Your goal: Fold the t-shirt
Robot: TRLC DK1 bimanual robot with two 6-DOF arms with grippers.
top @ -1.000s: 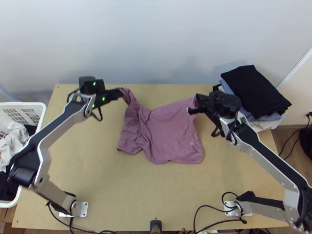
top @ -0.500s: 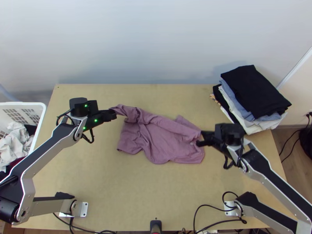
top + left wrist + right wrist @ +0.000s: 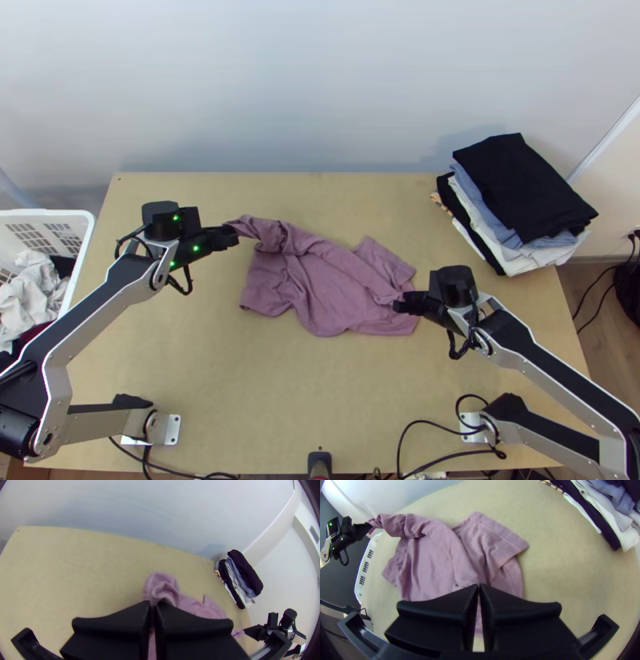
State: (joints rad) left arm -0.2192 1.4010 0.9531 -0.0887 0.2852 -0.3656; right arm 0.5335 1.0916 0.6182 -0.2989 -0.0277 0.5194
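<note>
A pale wall [image 3: 320,80] rises at twelve o'clock behind the light wooden tabletop [image 3: 216,384]; a stack of folded clothes [image 3: 520,192] sits at two o'clock, a white basket [image 3: 48,214] at nine. The mauve t-shirt [image 3: 328,292] lies rumpled mid-tabletop, partly doubled over (one flap juts toward two o'clock). The left tool [image 3: 234,234] pinches its raised ten-o'clock end; the right tool [image 3: 401,305], pressed together, pinches cloth near four o'clock.
</note>
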